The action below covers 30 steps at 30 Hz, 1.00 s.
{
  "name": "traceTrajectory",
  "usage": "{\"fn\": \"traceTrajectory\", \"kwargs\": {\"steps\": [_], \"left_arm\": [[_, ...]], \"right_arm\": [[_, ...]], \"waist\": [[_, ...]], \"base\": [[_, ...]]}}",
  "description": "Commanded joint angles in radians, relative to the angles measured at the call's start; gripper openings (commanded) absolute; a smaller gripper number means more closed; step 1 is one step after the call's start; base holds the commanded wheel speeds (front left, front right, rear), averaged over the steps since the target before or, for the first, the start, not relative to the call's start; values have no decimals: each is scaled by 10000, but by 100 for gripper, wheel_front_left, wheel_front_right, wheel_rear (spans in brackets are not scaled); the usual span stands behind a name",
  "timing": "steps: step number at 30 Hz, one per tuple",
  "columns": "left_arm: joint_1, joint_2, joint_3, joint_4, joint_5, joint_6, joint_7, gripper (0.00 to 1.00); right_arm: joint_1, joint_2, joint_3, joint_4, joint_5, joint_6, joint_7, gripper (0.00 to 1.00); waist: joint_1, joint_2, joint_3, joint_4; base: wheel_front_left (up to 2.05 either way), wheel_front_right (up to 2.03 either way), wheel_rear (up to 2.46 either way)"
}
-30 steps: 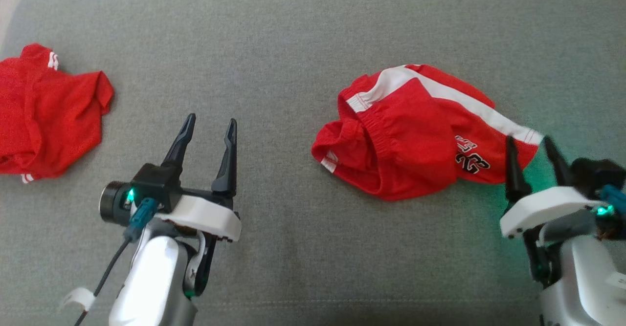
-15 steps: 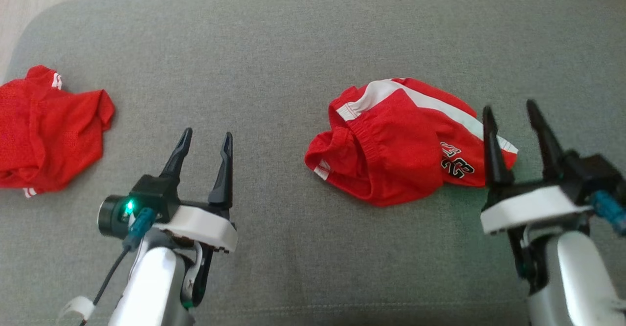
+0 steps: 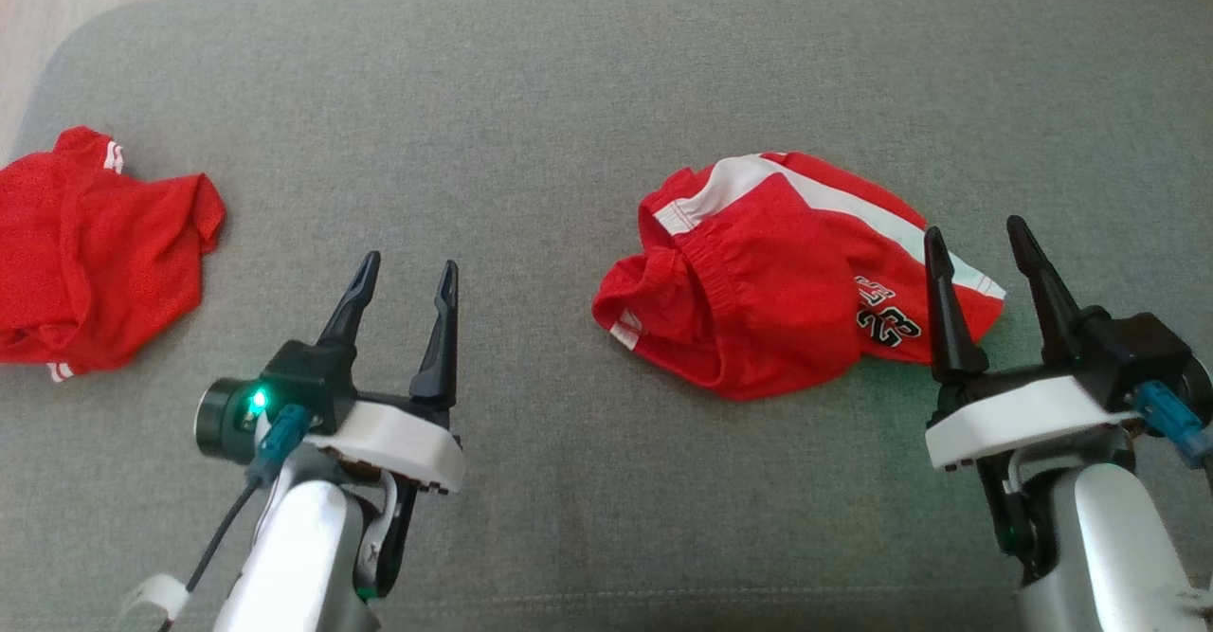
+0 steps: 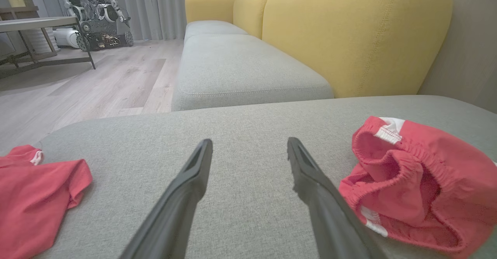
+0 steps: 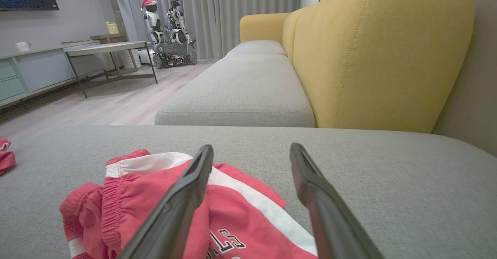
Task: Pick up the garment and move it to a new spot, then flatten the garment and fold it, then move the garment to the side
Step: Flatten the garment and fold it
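hovering over the right end of the red shorts [image 3: 758, 300], right gripper [image 3: 974, 226]: fingers spread wide, nothing between them. left gripper [image 3: 410, 261] likewise spread, empty, above bare grey cushion [image 3: 531, 92]. shorts lie crumpled right of centre; second red garment [image 3: 85, 243] far left.

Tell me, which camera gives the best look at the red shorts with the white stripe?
The head view: the red shorts lie whole from above, stripe and lettering visible. The left wrist view catches their elastic waistband end; the right wrist view has the striped, lettered part, cropped below.
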Motion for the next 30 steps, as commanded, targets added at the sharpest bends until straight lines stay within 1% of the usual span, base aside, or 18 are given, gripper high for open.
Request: {"fn": "traceTrajectory", "kwargs": {"steps": [1,10,15,18,23,24,26,30], "left_arm": [[-314,177,312,-319,70,58,-124,100],[-758,151,28,-368,117,-26,-94,100],[-1334,40,-347,-372,67,-224,121,100],[-1841,-71,-730,-316,-53,-400,438,100],[-2556,-198,-1547,26,-583,-704,1349,100],[-2556,-198,-1547,26,-583,-704,1349,100],[-2751,-218,-1877,206,-924,-796,1700,100],[-2975,-228,-2564,499,-1906,-733,2381,100]], "right_arm": [[-199,-25,206,-375,79,-7,6,100],[-272,-24,193,-318,132,-7,13,100],[-347,-24,163,-263,137,-7,25,100],[-398,-24,164,-263,134,-7,36,100],[-497,-24,214,-242,184,-7,-10,100],[-497,-24,214,-242,184,-7,-10,100],[-517,-24,239,-217,228,-7,-37,100],[-564,-24,278,-121,302,-7,-106,100]], "waist": [[0,0,18,1],[0,0,156,-45],[0,0,260,-96],[0,0,363,-163],[0,0,507,-410],[0,0,507,-410],[0,0,561,-525],[0,0,645,-760]], "base": [[0,0,0],[0,0,0],[0,0,0],[0,0,0],[0,0,0],[0,0,0],[0,0,0],[0,0,0]]}}
